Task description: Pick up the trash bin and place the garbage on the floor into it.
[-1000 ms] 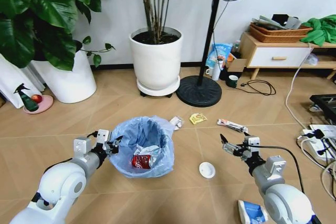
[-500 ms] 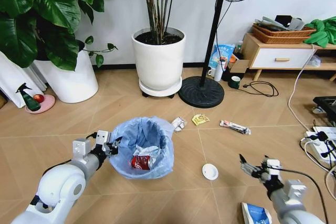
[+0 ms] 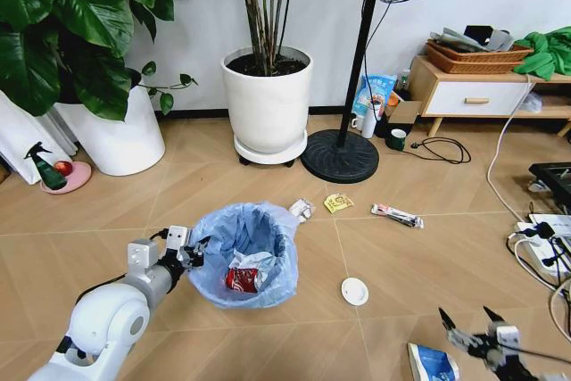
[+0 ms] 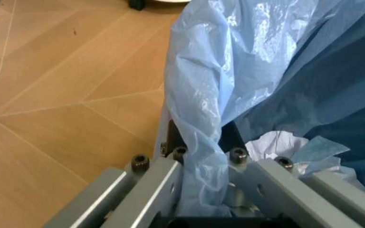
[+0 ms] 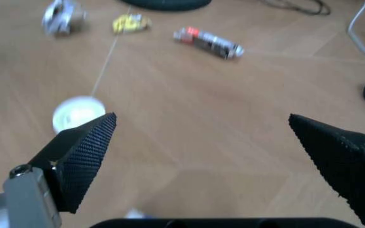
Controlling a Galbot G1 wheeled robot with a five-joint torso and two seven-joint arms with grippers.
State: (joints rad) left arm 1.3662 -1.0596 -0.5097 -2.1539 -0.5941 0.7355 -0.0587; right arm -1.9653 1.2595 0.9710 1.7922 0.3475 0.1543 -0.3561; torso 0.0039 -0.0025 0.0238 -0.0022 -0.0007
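The trash bin (image 3: pixel 243 252), lined with a crinkly light-blue bag, stands on the floor with a red drink can and white paper inside. My left gripper (image 3: pixel 189 252) is shut on its near-left rim; the bag's edge (image 4: pixel 198 142) sits between the fingers. Garbage lies to its right: a white disc (image 3: pixel 354 291), a paper ball (image 3: pixel 302 210), a yellow wrapper (image 3: pixel 336 203), a long thin wrapper (image 3: pixel 396 215) and a crushed blue-white carton (image 3: pixel 431 363). My right gripper (image 3: pixel 470 323) hangs open and low beside the carton, holding nothing; its view shows the disc (image 5: pixel 78 113) and the long wrapper (image 5: pixel 208 42).
A white plant pot (image 3: pixel 268 109) and a black fan base (image 3: pixel 339 156) stand behind the bin, with a second pot (image 3: pixel 116 140) at the left. A green spray bottle (image 3: pixel 43 167) is far left. Cables and a power strip (image 3: pixel 535 247) lie at the right, near a wooden cabinet (image 3: pixel 477 91).
My right arm has dropped and pulled back toward the lower right, close to the carton, still open. The left gripper has kept its hold on the bin rim.
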